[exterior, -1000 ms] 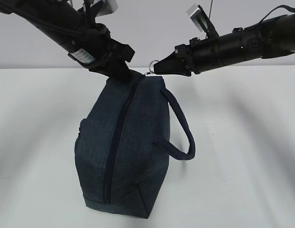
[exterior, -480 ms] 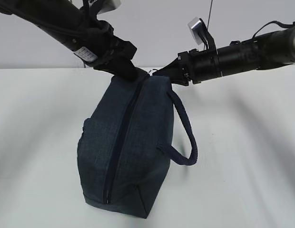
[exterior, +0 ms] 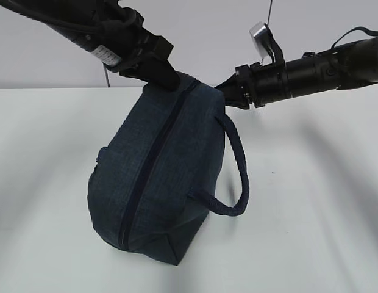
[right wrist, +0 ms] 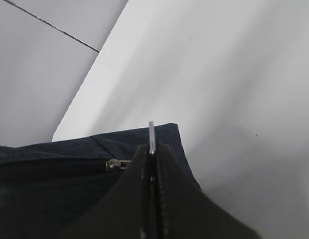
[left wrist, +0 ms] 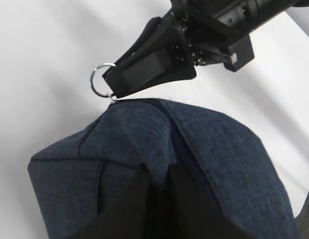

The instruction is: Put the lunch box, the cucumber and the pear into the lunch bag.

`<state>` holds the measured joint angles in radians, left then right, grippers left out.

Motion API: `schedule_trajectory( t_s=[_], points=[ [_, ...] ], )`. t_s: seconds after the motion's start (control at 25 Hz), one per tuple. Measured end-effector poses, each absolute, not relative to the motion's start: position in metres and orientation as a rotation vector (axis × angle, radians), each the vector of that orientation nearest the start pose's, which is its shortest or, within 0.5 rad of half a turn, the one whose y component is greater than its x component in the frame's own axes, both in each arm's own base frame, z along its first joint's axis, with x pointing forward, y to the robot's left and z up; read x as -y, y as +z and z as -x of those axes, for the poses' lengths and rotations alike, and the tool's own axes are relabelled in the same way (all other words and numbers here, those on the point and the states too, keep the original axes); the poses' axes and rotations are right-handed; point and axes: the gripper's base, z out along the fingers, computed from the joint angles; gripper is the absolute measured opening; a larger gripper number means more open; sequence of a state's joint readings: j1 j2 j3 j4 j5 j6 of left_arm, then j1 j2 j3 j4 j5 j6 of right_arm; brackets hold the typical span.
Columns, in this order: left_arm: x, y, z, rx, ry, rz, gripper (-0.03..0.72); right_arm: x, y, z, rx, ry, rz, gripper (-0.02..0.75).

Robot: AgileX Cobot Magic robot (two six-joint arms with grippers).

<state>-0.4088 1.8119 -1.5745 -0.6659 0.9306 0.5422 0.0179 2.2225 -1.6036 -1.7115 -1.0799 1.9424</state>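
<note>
The dark navy lunch bag [exterior: 158,177] hangs tilted, its zipper [exterior: 153,155] shut along the side facing me and its strap handle [exterior: 241,171] looping to the right. My left gripper [exterior: 166,79] is shut on a fold of fabric at the bag's top end; in the left wrist view this gripper [left wrist: 161,172] pinches the cloth of the bag [left wrist: 219,159]. My right gripper [exterior: 222,90] is shut on the silver ring pull [left wrist: 101,82] at the same top end. The ring [right wrist: 151,135] shows edge-on between the right gripper's [right wrist: 152,147] tips. Lunch box, cucumber and pear are out of view.
A white table [exterior: 311,213] spreads all around the bag, with a pale wall behind it. The bag's lower corner [exterior: 167,256] is down at the table surface. Both arms reach in from the upper corners and meet above the bag.
Both grippers have moved to the right with the bag's top end. The bag has tilted further, its lower end swinging left. The ring pull is now hidden in the exterior view.
</note>
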Motion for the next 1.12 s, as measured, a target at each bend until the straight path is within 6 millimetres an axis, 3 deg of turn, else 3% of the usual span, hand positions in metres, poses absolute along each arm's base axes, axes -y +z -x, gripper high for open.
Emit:
schedule_trajectory(
  t_s=[1.12],
  points=[
    [0.2035,0.3092,-0.3504,-2.328,-0.809,-0.856,0.017,-0.0793,0.1844,-0.4599,-2.174,1.243,0.441,0.000]
  ],
)
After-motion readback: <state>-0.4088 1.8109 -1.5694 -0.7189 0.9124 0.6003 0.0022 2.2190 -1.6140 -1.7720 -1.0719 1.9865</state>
